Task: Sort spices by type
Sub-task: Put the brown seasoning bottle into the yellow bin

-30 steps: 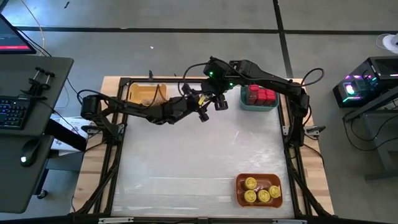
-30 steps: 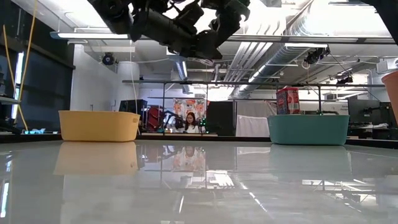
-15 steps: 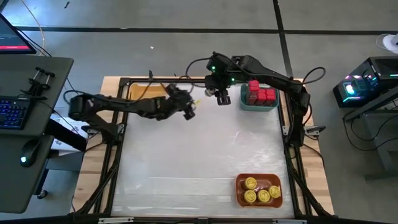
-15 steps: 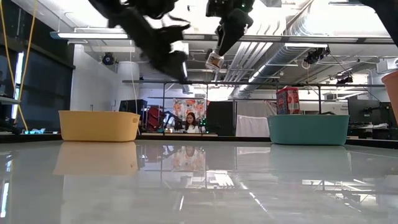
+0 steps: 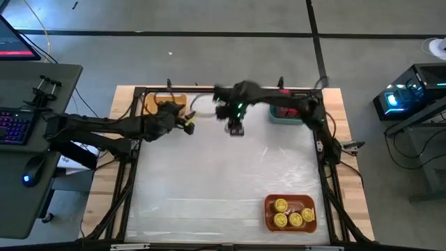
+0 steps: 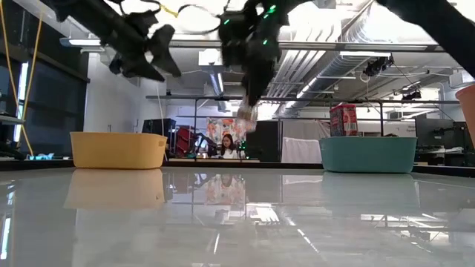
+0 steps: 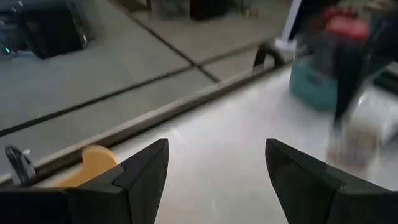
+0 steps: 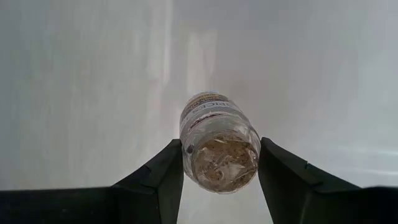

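White bench [image 5: 223, 181] bare mid-span. Right pincer [image 8: 219, 163] clamped on tan-brown spice jar [image 8: 219, 151], long axis along fingers, well right of yellow bin [image 5: 155, 103]. Left pincer [image 7: 214, 165] apart, empty, nearer bin.

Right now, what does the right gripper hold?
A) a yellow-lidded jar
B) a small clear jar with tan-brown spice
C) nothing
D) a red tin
B: in the right wrist view the right gripper has its fingers against both sides of the small clear jar of tan-brown spice, above the bare table.
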Robot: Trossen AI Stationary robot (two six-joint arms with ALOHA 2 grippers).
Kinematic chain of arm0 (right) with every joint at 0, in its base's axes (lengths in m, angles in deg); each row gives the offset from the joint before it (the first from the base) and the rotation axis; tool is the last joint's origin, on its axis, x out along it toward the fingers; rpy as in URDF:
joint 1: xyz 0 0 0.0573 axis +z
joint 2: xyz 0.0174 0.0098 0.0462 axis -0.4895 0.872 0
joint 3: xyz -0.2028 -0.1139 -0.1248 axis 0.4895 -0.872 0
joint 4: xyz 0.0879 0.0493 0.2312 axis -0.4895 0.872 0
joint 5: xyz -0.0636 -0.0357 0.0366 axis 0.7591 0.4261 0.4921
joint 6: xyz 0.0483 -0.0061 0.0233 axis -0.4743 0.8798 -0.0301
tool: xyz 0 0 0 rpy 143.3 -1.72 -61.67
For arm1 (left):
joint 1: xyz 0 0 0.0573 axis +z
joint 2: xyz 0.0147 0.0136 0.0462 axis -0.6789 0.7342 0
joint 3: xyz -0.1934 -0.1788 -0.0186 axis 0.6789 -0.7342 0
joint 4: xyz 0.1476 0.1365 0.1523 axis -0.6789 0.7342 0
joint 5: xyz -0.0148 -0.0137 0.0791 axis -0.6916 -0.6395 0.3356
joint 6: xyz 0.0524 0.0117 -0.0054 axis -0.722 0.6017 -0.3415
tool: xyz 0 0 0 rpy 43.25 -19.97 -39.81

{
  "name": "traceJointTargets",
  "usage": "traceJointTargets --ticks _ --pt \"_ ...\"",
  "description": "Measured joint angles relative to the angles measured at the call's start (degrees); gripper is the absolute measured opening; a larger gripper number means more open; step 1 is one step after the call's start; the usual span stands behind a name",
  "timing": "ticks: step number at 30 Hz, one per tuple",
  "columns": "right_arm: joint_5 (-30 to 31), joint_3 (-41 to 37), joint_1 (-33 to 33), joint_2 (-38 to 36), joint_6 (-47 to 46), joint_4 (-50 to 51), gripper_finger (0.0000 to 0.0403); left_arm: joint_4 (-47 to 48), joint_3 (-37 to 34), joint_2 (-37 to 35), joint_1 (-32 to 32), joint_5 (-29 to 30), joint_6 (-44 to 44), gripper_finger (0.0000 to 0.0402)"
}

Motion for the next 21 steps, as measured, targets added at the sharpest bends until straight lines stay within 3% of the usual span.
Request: traceJointTargets --ticks 6,11,17,21 --pt "4.72 -0.01 5.77 7.10 -0.23 1.02 0.0170 -5.44 -0.02 -4.29 0.05 1.74 -4.21 0.0252" --pt "5.29 -0.02 8.13 11.25 -2.25 0.48 0.0170 -8.07 0.21 -5.84 0.07 2.31 -6.93 0.0252" --pt "5.44 0.13 10.01 12.04 -3.00 -0.48 0.0171 -7.63 1.18 -5.97 0.07 2.26 -7.48 0.0252" --pt "5.33 -0.02 10.66 11.93 -2.95 -2.76 0.0234 -7.77 1.67 -5.96 0.07 2.26 -9.97 0.0252"
